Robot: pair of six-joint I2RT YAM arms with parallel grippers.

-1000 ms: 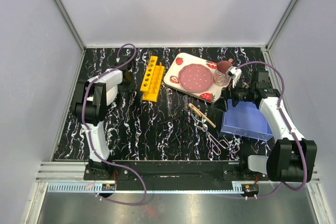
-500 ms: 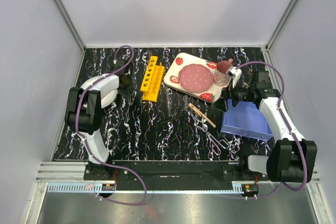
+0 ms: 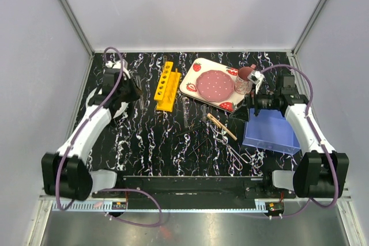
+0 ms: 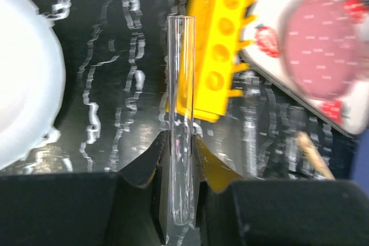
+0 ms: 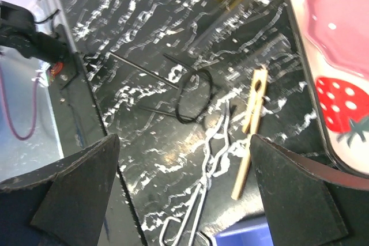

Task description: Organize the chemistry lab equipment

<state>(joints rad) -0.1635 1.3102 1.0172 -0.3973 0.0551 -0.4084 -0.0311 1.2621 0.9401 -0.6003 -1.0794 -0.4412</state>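
My left gripper is shut on a clear glass tube that points forward. It hovers just left of the yellow holed rack. My right gripper is open and empty, above the loose tools. These are a tan wooden clamp, silvery scissor-handled forceps and thin black rods with a loop, all lying on the black marbled table.
The strawberry-print tray with the pink dotted plate lies right of the rack. A pink cup stands at its right end. A blue bin sits under my right arm. White walls enclose the table.
My left arm has swung its elbow out to the left and down, and the gripper with the tube has risen just left of the rack. The right arm has barely moved.
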